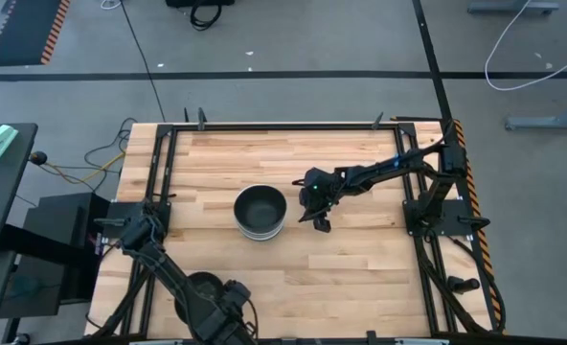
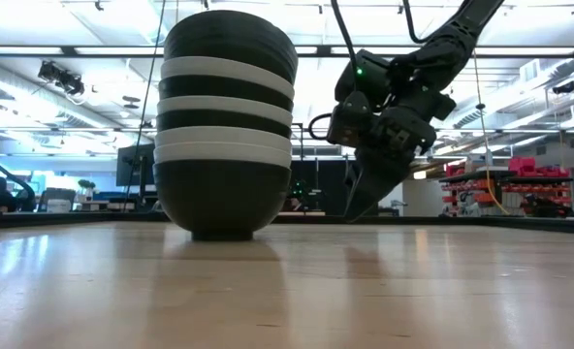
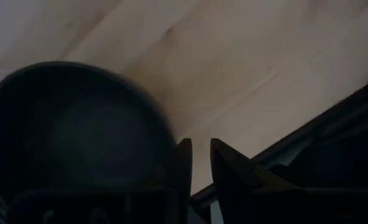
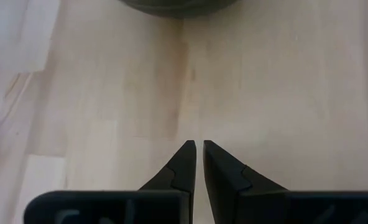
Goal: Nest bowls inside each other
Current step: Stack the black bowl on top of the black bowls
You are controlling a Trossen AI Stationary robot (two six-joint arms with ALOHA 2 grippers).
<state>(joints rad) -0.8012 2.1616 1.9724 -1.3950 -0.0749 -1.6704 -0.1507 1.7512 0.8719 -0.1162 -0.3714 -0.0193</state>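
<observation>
A stack of nested black and white bowls stands on its base at the table's middle, tall in the low view; its edge shows in the right wrist view. My right gripper hangs to the right of the stack, fingers pointing down close over the wood, shut and empty. My left gripper waits at the near edge, shut but for a narrow gap. A single black bowl sits close beside it; one finger stands next to its rim.
A black metal frame runs round the wooden table top, with the arm mounts on the left and right sides. Bare wood lies to the right of the stack and toward the near edge. The room shows beyond the far edge.
</observation>
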